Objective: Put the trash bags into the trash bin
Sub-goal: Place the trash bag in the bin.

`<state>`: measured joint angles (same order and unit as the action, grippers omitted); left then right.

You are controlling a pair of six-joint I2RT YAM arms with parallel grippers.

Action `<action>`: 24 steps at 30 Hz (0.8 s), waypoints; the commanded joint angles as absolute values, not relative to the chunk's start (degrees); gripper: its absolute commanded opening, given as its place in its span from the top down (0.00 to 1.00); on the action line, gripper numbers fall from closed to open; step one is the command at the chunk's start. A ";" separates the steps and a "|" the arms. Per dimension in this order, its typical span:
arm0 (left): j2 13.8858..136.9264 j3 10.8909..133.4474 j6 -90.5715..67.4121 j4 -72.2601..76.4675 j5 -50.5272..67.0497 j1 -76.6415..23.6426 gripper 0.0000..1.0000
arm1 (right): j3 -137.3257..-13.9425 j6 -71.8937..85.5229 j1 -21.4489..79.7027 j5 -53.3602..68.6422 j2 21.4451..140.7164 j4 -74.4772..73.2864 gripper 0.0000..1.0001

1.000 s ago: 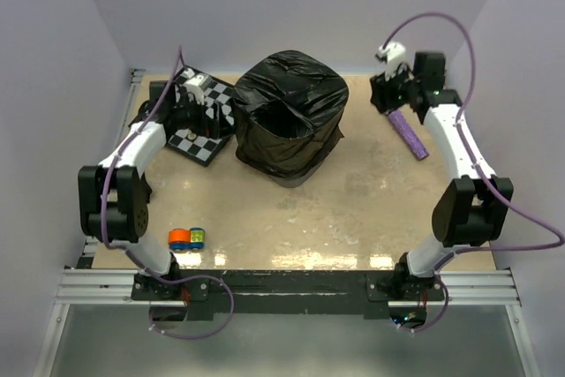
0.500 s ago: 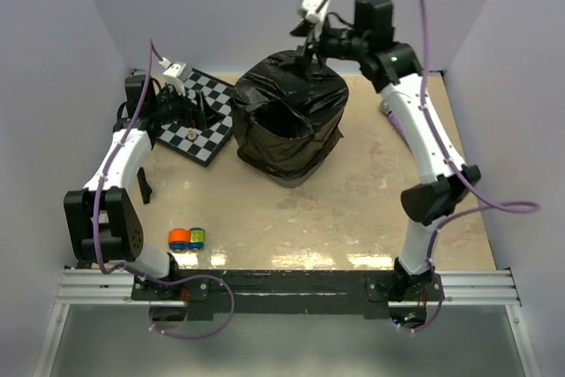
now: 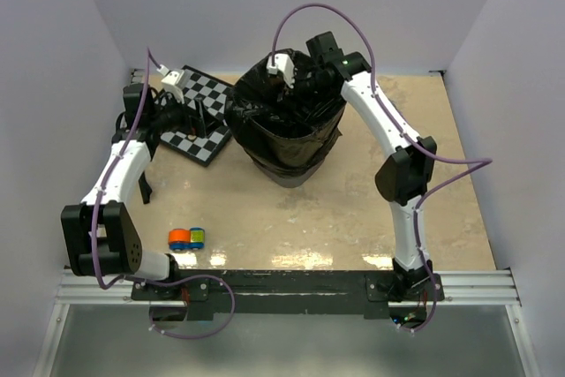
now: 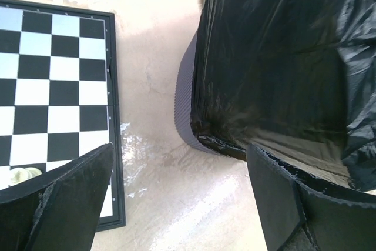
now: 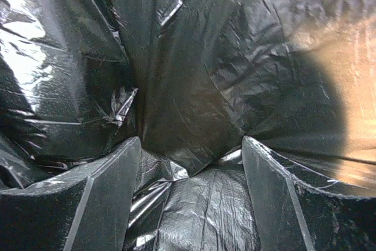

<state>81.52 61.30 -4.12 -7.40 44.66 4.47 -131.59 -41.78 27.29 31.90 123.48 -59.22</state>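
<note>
1. Top camera: the trash bag point(image 3: 282, 143) is in the trash bin point(image 3: 296, 181), pulled over the rim and hanging down the outside. It sits toward the back middle of the counter point(image 3: 353, 209). From up there the bin is almost all plastic, with just a sliver of grey at the base.
2. The left wrist camera fills that in. You can see the bin's grey mesh wall below the bag's hem, standing just beside a chessboard point(image 4: 53, 86) with a pale chess piece point(image 4: 20, 174) on a square near its edge.
3. The left end effector point(image 4: 179, 151) is spread as wide as it goes, with nothing in it. The top view puts it high over the chessboard's bin-side edge.
4. From the top, the right arm arches over the bin and the right end effector point(image 3: 296, 94) dips into the opening (mostly lost against the black).
5. Only the right wrist camera sees inside: crinkly black plastic all around and the fingers point(image 5: 88, 204) well apart. Bag folds show in the gap, but I can't tell whether they touch the fingers. Nothing looks pinched.
6. Only the top view catches a small orange, blue and yellow toy point(image 3: 187, 237) at the near left, well apart from the bin.
</note>
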 commanded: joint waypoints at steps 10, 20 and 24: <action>82.09 58.45 -7.82 -0.97 48.69 5.01 0.02 | -123.41 -43.68 29.79 24.88 123.22 -58.45 0.33; 82.97 57.48 -8.79 -0.88 50.97 5.10 0.03 | -117.96 -46.31 31.90 16.45 123.75 -55.02 0.40; 83.49 57.39 -8.88 -0.97 51.68 5.10 0.04 | -115.49 -47.63 32.78 12.22 123.40 -53.00 0.41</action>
<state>82.83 57.78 -8.01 -3.62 49.32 4.49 -117.36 -45.10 31.79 17.96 123.50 -55.46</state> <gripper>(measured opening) 0.969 0.597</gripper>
